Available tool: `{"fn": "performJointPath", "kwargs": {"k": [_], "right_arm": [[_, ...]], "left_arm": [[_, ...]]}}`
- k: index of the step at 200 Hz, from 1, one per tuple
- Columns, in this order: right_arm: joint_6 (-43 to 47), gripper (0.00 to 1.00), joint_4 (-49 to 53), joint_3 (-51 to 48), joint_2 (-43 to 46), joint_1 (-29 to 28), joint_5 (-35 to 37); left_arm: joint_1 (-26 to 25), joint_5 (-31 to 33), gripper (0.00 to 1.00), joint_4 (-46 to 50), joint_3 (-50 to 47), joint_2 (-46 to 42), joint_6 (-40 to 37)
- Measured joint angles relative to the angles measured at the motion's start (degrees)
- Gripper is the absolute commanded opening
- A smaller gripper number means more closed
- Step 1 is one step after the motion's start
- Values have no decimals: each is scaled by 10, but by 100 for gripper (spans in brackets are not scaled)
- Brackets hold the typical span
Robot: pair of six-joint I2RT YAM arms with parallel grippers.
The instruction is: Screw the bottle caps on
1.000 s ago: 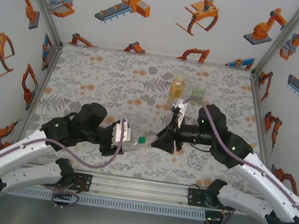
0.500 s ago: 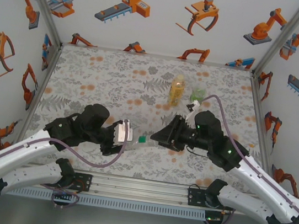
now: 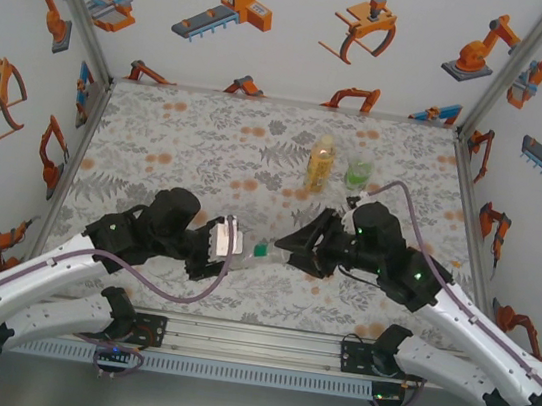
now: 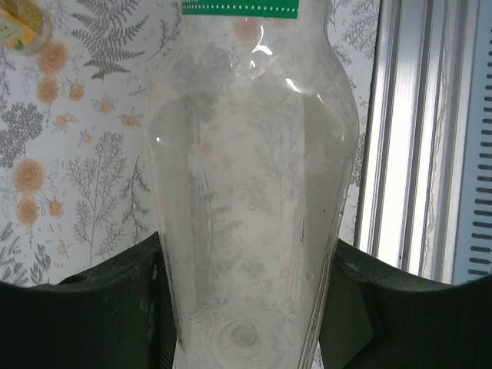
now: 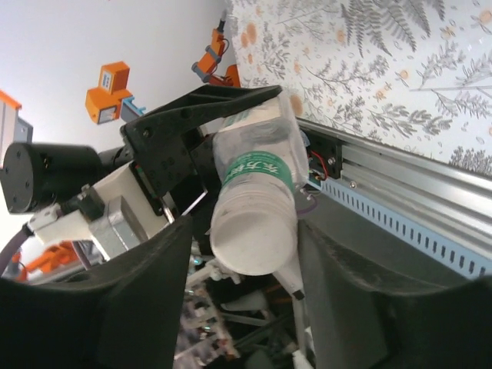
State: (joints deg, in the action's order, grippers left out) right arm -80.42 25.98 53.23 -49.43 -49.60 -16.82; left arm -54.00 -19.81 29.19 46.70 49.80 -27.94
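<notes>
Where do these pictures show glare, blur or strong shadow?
Left wrist: small white glints sit on the shoulder of the clear bottle, and the table pattern looks hazy through it. Right wrist: the near dark fingers look soft, while the bottle is sharper. Top external: even light, with faint shadows only.

In the top view, two bottles stand side by side on the table (image 3: pixel 159 137) at the upper middle of the frame, the taller bottle (image 3: pixel 321 163) left of the shorter bottle (image 3: pixel 359 170). Below them, near mid-frame, the third bottle (image 3: pixel 228 241) lies sideways in the left gripper (image 3: pixel 214 251), with its neck pointing right. The right gripper (image 3: pixel 282 250) sits just to its right. In the right wrist view the bottle's cap end (image 5: pixel 254 240) lies between that gripper's fingers (image 5: pixel 146 300).
</notes>
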Motion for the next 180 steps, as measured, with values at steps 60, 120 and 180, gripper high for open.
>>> {"fn": "performJointPath", "kwargs": {"k": [60,120,180], "right_arm": [[203,75,8,58,5,-1,11],[534,70,8,99,5,-1,-42],[913,66,63,152,-30,-1,-172]], "left_arm": [[-1,-12,1,-26,0,-2,0],[-2,-26,1,-26,0,-14,1],[-3,-45,1,-26,0,-23,5]]}}
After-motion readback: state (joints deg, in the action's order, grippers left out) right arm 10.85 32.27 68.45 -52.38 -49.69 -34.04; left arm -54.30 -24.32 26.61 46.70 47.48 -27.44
